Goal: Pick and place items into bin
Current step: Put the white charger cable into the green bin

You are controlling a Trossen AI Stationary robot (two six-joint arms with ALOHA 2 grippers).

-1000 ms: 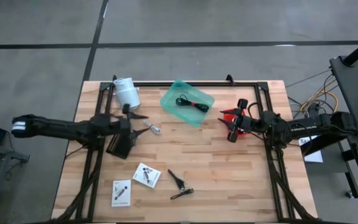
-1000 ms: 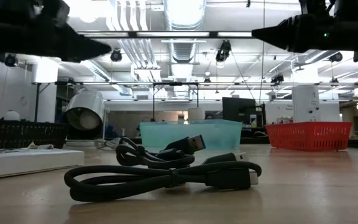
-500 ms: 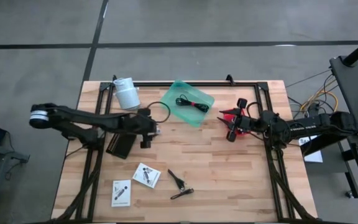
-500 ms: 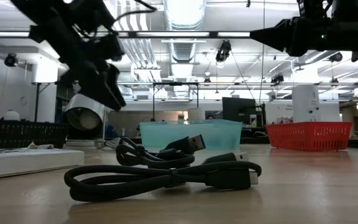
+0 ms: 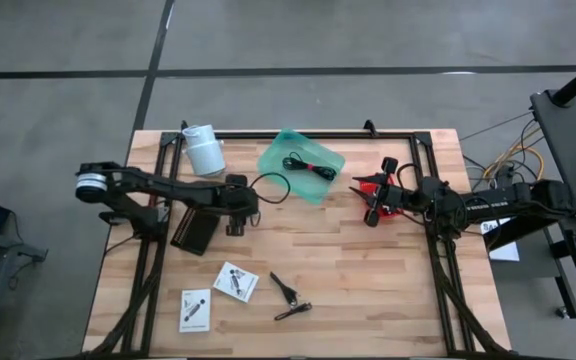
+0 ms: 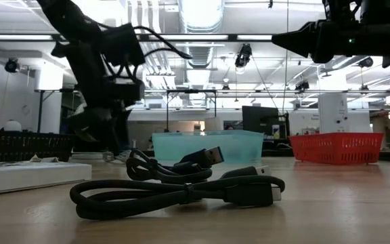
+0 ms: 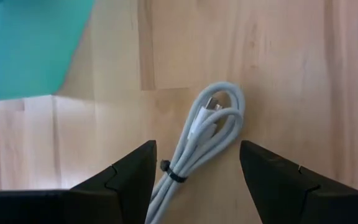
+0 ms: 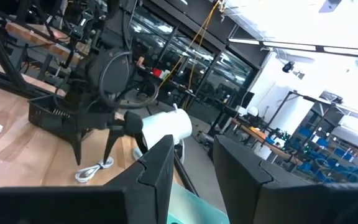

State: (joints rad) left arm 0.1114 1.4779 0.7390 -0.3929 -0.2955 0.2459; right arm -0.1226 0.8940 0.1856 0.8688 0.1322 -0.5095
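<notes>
A white cable [image 7: 211, 121], coiled and tied with a dark band, lies flat on the wooden table. My left gripper [image 7: 197, 146] points down over it, open, one finger on each side of the coil; in the high view it [image 5: 238, 210] stands left of the teal bin [image 5: 301, 165]. The bin holds a black cable with a red tie [image 5: 308, 167]. Black cables [image 5: 290, 297] and two white packets [image 5: 236, 281] lie near the table's near edge. My right gripper [image 5: 368, 203] hovers open over the red basket [image 5: 376, 187].
A white cylinder [image 5: 204, 150] stands near the far left corner, and a black basket [image 5: 193, 232] lies just left of my left gripper. In the low view the black cables [image 6: 181, 186] fill the foreground, with the bin [image 6: 208, 146] and red basket [image 6: 337, 147] behind.
My left arm has swung toward the table's right, from beside the black basket to over the white cable, and its gripper has tipped from level to pointing down, coming lower. The right arm has kept still.
</notes>
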